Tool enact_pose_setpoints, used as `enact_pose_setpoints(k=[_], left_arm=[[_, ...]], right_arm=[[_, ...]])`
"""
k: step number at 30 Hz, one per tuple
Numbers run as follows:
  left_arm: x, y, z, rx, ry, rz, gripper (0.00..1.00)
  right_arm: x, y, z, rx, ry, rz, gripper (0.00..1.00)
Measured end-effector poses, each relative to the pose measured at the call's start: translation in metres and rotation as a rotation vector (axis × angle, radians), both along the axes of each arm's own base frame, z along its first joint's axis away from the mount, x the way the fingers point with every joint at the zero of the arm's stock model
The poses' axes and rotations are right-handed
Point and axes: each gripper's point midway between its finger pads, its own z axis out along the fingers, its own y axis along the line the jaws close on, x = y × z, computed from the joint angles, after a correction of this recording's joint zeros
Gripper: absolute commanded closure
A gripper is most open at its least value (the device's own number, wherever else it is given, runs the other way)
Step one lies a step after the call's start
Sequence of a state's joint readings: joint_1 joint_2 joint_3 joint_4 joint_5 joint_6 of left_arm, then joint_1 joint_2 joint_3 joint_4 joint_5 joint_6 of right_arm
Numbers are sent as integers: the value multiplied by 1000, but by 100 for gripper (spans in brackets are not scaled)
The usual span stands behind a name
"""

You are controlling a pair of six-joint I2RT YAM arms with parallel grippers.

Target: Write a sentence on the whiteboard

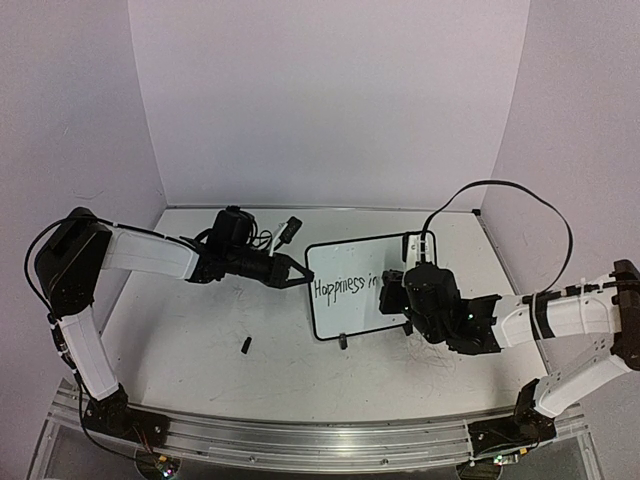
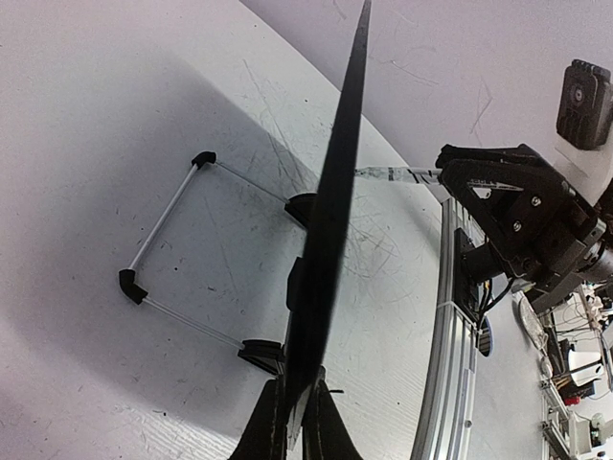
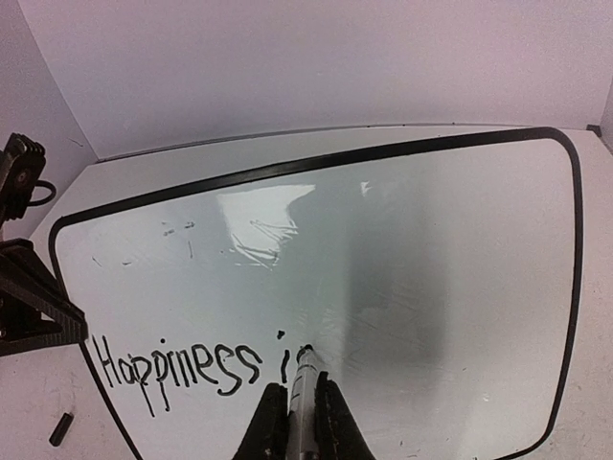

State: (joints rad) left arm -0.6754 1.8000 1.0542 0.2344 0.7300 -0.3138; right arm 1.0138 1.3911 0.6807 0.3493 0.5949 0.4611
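Observation:
The whiteboard stands tilted on its black feet at the table's middle. My left gripper is shut on its left edge. In the left wrist view the board shows edge-on, pinched between the left gripper's fingers. The sentence reads "Happiness i" in black letters along the lower left of the board. My right gripper is shut on a grey marker. The marker's tip rests on the board just right of the "i". From above, the right gripper sits in front of the board's right half.
A small black marker cap lies on the table left of the board, also visible as a cap in the right wrist view. A wire stand props the board from behind. An aluminium rail runs along the near edge. White walls enclose the table.

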Motion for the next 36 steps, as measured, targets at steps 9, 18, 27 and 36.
enact_pose_setpoints(k=[9,18,27,36], left_arm=[[0,0,0,1,1,0,100],[1,-1,1,1,-4,2,100],[0,-1,0,5,-4,2,100],[0,-1,0,6,-4,2,100]], right_arm=[[-1,-1,-3,17,14,-8,100],[-5,-6,-15,28,43,-13,100],[-6,-10,-1,50,29,-6,100],[5,-21,20,94,-9,-17,100]])
